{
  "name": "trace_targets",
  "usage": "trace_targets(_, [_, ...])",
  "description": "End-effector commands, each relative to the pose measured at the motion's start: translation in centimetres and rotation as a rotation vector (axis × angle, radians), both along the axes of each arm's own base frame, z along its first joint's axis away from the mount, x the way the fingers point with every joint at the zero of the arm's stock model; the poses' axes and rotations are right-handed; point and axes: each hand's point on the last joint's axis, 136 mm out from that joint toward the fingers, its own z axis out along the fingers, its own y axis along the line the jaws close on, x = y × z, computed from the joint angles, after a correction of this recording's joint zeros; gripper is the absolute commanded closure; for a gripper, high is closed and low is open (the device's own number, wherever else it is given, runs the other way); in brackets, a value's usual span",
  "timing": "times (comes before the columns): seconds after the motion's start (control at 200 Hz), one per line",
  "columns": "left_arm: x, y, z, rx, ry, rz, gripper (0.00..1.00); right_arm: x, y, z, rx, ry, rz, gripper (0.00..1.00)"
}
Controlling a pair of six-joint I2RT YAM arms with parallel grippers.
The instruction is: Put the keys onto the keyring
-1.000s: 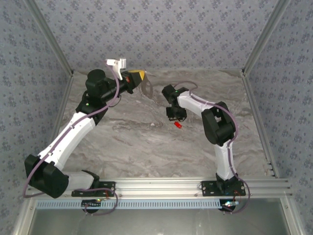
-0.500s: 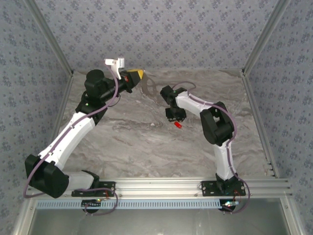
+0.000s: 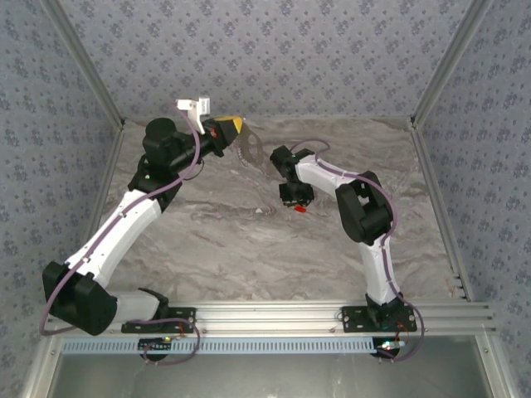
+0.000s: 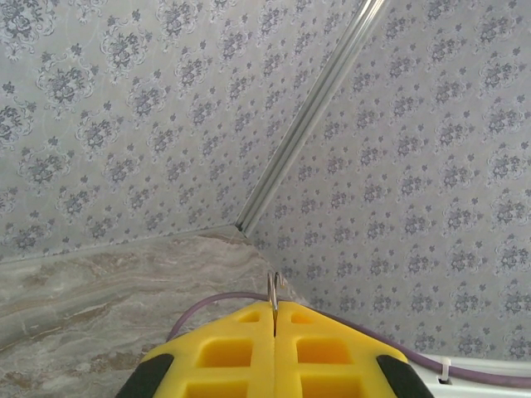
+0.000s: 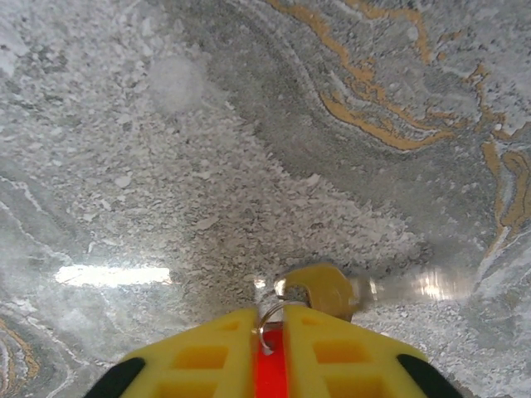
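Note:
My left gripper (image 3: pixel 237 125) hovers above the table's far side, its yellow fingers (image 4: pixel 224 348) shut on the keyring (image 3: pixel 247 150), a thin grey loop hanging from their tips. In the left wrist view the keyring (image 4: pixel 272 287) shows edge-on, poking out of the closed seam. My right gripper (image 3: pixel 295 199) is low over the marble, right of the loop. Its jaws have closed in on the red piece of the keys (image 5: pixel 267 373), which fills the gap between them. A small split ring (image 5: pixel 264 320) joins it to a brass key head (image 5: pixel 325 287) lying just ahead.
The marble table (image 3: pixel 224 240) is walled by patterned panels on three sides. An aluminium rail (image 3: pixel 274 315) carries both arm bases at the near edge. A purple cable (image 4: pixel 207 305) runs just ahead of the left fingers.
The right gripper has sunk a little and its jaws have narrowed onto the red piece, which shifted. The left gripper with the loop has barely moved.

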Motion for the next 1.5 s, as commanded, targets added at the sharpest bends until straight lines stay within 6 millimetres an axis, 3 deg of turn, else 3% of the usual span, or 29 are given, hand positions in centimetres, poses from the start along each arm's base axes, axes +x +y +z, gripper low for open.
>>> trace_targets(0.0, [-0.3, 0.1, 1.5, -0.032, -0.046, -0.010, 1.00, -0.5, -0.5, -0.5, -0.034, 0.028, -0.014, 0.88])
trace_targets(0.17, [-0.2, 0.1, 1.5, -0.036, -0.044, -0.012, 1.00, -0.4, -0.5, 0.1, -0.031, 0.016, -0.012, 1.00])
trace_targets(0.31, [-0.1, 0.0, 1.4, -0.038, -0.038, -0.014, 1.00, -0.3, -0.5, 1.2, -0.012, -0.006, -0.015, 1.00])
trace_targets(0.515, [-0.1, 0.0, 1.5, -0.041, -0.038, -0.014, 1.00, 0.1, -0.1, 4.6, 0.086, -0.078, -0.050, 1.00])
trace_targets(0.704, [-0.1, 0.0, 1.2, -0.042, -0.028, -0.017, 1.00, -0.3, 0.2, 5.8, 0.201, -0.092, -0.091, 1.00])
trace_targets(0.869, [-0.1, 0.0, 1.0, -0.045, -0.022, -0.019, 1.00, -0.9, -0.1, 5.1, 0.207, -0.073, -0.100, 1.00])
trace_targets(0.989, [-0.1, -0.1, 1.1, -0.049, -0.021, -0.022, 1.00, -1.0, -0.8, 4.0, 0.154, -0.062, -0.100, 0.72])
trace_targets(1.049, [-0.1, -0.1, 1.1, -0.047, -0.021, -0.021, 1.00, -0.9, -1.0, 3.4, 0.121, -0.058, -0.089, 0.65])
trace_targets(1.499, [-0.1, 0.0, 1.5, -0.050, -0.019, -0.019, 1.00, -0.5, -0.6, 1.3, 0.020, -0.028, 0.002, 0.64])
